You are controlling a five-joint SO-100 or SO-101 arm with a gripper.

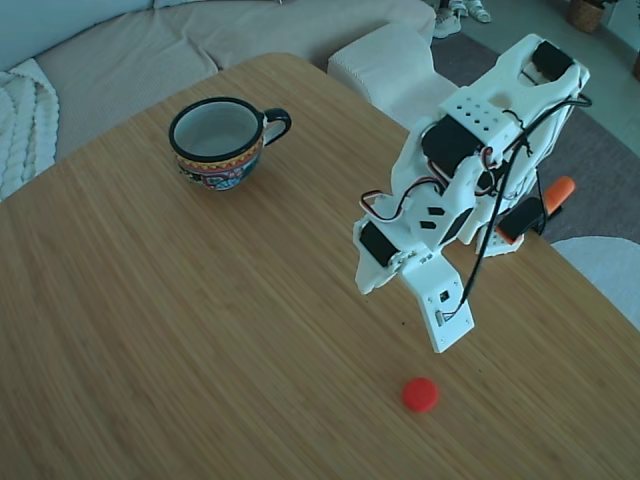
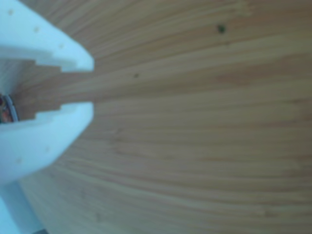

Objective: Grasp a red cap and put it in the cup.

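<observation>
Fixed view, landmark: you had the cup (image 1: 222, 140) standing upright at the far side of the surface (image 1: 200, 330); every place below is given from it.
Cup: its mouth faced straight up and it looked empty, with the handle turned toward the arm's side, so a drop from above was unobstructed.
Red cap: it (image 1: 420, 394) lay flat on the bare wood, well apart from the cup, toward the near right of the fixed view, and nothing touched it.
End effector: it (image 1: 447, 322) hung between cup and cap but far nearer the cap, tip tilted down toward it, just short and apparently above the wood.
Jaws: in the other view the two white fingers (image 2: 53, 122) stood slightly apart with only wood grain in the narrow gap, gripping nothing.
Why so placed: you seemed to be lining up the approach, as the cap was not in the other view.
Next need: probably a wider opening and a little more reach away from the cup.
Orange handle: a clamp (image 1: 535, 208) sat behind the arm, apparently fixing the base to the edge.
</observation>
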